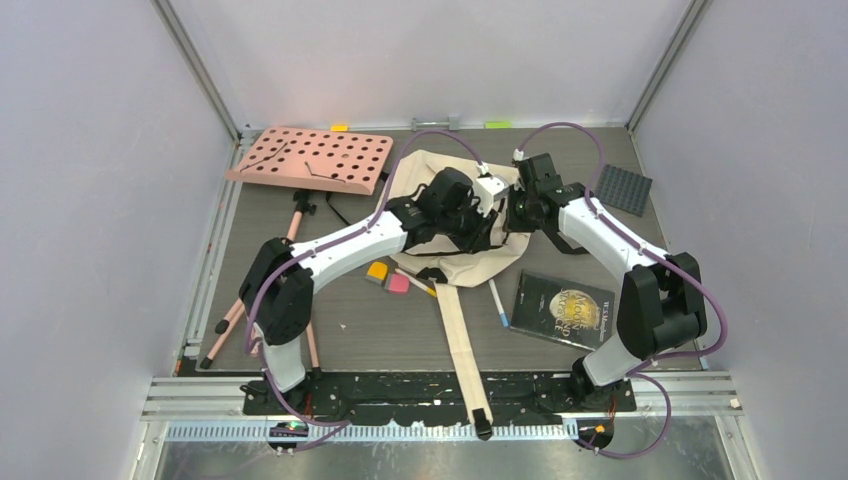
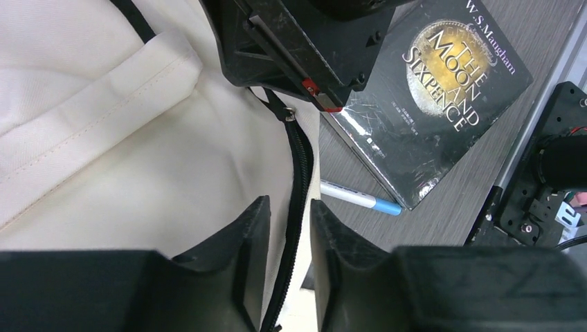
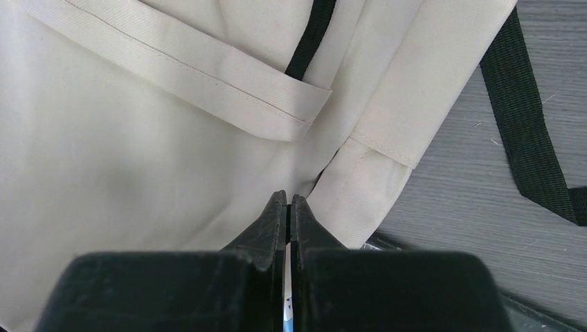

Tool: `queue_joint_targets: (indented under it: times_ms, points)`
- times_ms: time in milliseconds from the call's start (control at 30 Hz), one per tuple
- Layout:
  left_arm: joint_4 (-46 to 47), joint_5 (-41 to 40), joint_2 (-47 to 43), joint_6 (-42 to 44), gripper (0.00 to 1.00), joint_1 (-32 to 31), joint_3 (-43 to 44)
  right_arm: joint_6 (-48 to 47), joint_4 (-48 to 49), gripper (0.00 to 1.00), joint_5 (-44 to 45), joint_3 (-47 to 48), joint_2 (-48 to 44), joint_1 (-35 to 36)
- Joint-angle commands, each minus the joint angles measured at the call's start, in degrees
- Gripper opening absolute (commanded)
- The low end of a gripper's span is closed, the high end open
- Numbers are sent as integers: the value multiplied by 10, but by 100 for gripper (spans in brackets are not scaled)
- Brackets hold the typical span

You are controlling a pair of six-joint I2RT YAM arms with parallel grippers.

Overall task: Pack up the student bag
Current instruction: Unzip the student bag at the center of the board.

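We see the student bag (image 1: 478, 262), soft cream canvas w/ stitched hems, lying crumpled mid-way btwn both arms on the grey wood-grain surface (image 1: 390, 335). L tool (image 2: 289, 207): blunt black fingers set narrowly apart, straddling the bag's black toothed zipper (image 2: 300, 166); can't tell if they touch it. R tool (image 3: 288, 202): wedge tips pressed flat together at a folded canvas edge, the edge pinched between them. A flat woven black strap (image 3: 526, 124) trails beside it. A glossy black paperback (image 2: 436, 97) and a slim white pen w/ blue cap (image 2: 360, 198) lie just beside the bag.
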Motion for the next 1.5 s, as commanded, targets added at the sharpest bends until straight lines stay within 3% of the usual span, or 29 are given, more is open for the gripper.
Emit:
queue_joint_targets:
  times_ms: [0, 267, 833, 1033, 1133, 1267, 1467]
  points:
    - [23, 13, 1, -5, 25, 1, 5, 6, 12, 1, 16, 3, -27, 0]
    - [15, 18, -20, -3, 0, 1, -23, 6, 11, 1, 52, 4, -31, 0]
    - [-1, -1, -71, 1, 0, 1, -76, -4, 12, 1, 118, 17, -13, -1]
    - [28, 1, -54, -19, 37, 1, -42, -1, 16, 1, 98, 16, -16, 0]
    - [35, 10, -31, -28, 49, 1, -17, -1, 17, 1, 95, 8, -22, 0]
    - [52, 13, 3, -38, 56, 1, 2, 2, 18, 1, 93, 3, -28, 0]
    - [45, 38, 44, -49, 54, 0, 29, 4, 19, 1, 94, 3, -28, 0]
